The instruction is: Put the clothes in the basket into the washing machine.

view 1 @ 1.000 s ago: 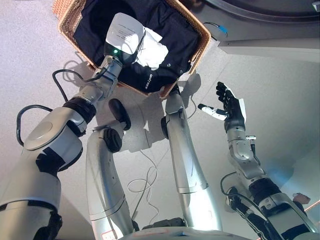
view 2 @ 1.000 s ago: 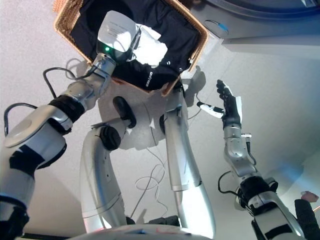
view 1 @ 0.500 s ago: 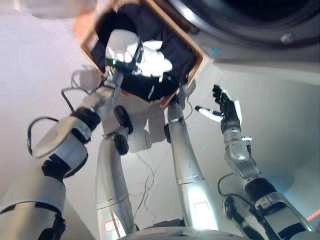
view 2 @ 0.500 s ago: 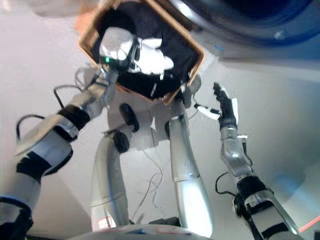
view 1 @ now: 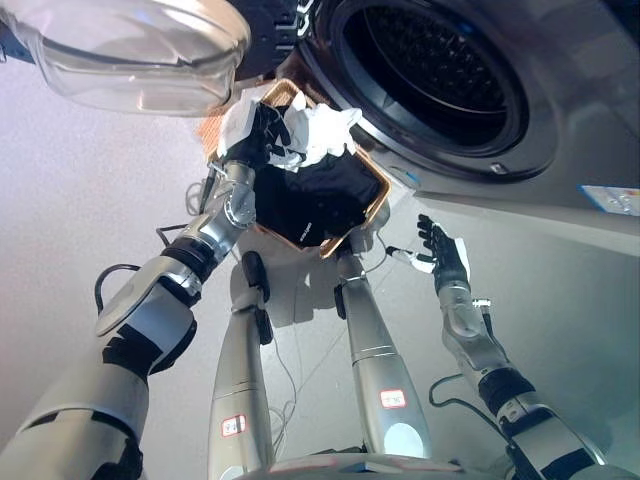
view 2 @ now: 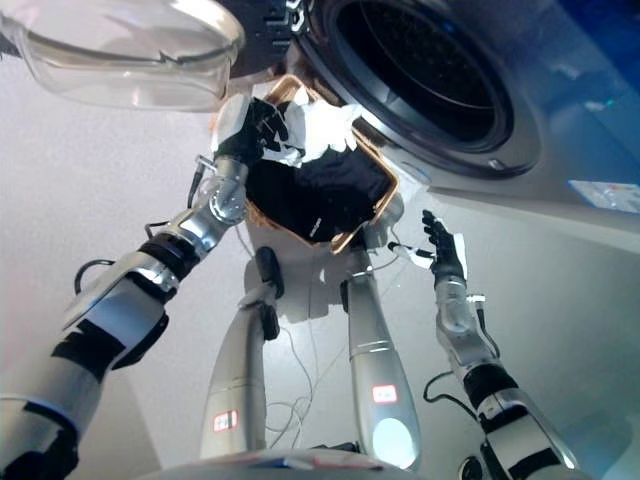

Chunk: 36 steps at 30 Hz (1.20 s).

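Since the earlier frame a white garment [view 1: 322, 128] has been lifted from the basket [view 1: 372, 176], clenched in the left hand [view 1: 262, 132] below the empty drum [view 1: 430, 70], dark clothes [view 1: 322, 195] left; the right hand [view 1: 446, 256] is held released.

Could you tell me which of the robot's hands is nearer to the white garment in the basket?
The left hand is nearer, right against the white garment over the basket. The right hand hangs open, well clear of the basket.

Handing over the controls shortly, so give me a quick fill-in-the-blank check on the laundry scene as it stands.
1. The washing machine door is ____.
2. The left robot hand is shut on a ____ cloth.
3. The right robot hand is open and holds ____.
4. Black clothes lie in the ____.

Missing words: open; white; nothing; basket
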{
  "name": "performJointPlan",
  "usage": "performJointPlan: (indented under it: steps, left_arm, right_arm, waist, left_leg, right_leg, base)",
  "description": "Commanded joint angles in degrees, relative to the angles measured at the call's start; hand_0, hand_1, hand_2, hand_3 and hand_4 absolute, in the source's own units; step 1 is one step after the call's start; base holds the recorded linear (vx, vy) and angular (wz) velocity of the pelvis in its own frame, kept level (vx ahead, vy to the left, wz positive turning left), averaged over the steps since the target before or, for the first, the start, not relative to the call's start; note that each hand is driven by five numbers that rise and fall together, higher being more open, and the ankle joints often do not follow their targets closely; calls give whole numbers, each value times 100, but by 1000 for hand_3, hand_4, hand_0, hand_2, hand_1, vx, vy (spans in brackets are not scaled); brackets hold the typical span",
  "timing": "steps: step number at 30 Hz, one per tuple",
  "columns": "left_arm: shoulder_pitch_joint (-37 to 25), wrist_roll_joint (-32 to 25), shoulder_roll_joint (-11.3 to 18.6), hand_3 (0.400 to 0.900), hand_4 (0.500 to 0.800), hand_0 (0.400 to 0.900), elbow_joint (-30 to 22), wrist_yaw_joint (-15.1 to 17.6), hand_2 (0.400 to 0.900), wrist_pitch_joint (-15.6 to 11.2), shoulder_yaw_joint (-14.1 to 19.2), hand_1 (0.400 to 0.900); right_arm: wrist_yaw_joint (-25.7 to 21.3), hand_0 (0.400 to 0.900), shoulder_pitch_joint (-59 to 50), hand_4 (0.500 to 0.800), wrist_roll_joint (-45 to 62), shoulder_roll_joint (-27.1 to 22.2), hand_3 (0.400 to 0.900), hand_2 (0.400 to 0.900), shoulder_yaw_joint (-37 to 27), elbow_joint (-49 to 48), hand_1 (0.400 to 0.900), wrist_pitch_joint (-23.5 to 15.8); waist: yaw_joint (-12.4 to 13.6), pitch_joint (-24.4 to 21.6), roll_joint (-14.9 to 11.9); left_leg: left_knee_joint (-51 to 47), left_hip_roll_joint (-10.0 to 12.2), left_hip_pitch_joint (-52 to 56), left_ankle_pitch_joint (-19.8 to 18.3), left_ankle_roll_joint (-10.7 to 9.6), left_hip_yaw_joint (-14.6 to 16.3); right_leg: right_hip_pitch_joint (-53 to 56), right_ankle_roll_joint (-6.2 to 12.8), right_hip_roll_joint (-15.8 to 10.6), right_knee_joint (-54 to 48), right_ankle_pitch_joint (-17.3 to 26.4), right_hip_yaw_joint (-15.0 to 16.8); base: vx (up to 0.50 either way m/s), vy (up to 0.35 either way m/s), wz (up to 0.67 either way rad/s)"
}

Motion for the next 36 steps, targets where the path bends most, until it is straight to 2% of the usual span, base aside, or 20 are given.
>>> performJointPlan:
  steps: [1, 7, 15, 27, 32, 36]
  left_arm:
    - [-94, -811, -364, 400, 500, 400, -351, -206, 400, -703, 478, 400]
    - [-371, -2082, -681, 400, 500, 400, -525, -455, 400, -881, 757, 400]
    - [-990, -3231, -1023, 400, 500, 400, -310, -695, 400, -859, 1037, 400]
    - [-1502, -3881, -1489, 400, 500, 400, -173, -721, 400, -825, 1349, 400]
    - [-1610, -4075, -1934, 400, 500, 400, -33, -726, 400, -772, 1421, 400]
    - [-1588, -3928, -2161, 400, 500, 400, -63, -742, 400, -708, 1334, 400]
  right_arm:
    - [96, 900, 678, 800, -25, -168, 900, 900, -88, -102, 900, -110]
    - [183, 900, 937, 800, 35, -92, 900, 900, -133, -192, 900, -11]
    - [186, 900, 1120, 800, -24, -166, 900, 900, -126, -546, 900, 113]
    - [136, 900, 1375, 800, -129, -324, 900, 900, -203, -974, 900, 191]
    - [56, 900, 1383, 800, -119, -299, 900, 900, -154, -1105, 900, 185]
    - [52, 900, 1445, 800, -111, -331, 900, 900, -126, -1162, 900, 190]
  waist:
    - [-22, -628, 166]
    - [-40, -697, 253]
    - [-168, -759, 446]
    - [-450, -830, 692]
    - [-604, -831, 737]
    - [-685, -850, 744]
  left_leg:
    - [-970, 88, 572, 623, -231, -299]
    - [-1588, 157, 1167, 868, -328, -315]
    - [-2104, 272, 1681, 1020, -419, -137]
    - [-2742, 450, 2153, 1193, -522, 268]
    - [-2923, 517, 2174, 1282, -613, 354]
    - [-2923, 513, 2165, 1235, -587, 423]
  right_leg:
    - [815, 18, 170, -868, 450, -230]
    - [1146, 6, 198, -937, 396, -230]
    - [1326, -11, 289, -979, 313, -69]
    - [1178, 5, 548, -968, 285, 244]
    - [1017, 5, 641, -916, 272, 286]
    - [898, 19, 694, -876, 308, 347]
  base:
    - [90, -57, 6]
    - [79, -62, -2]
    - [61, -50, -15]
    - [36, -35, -27]
    - [3, -33, -9]
    - [15, -6, -13]
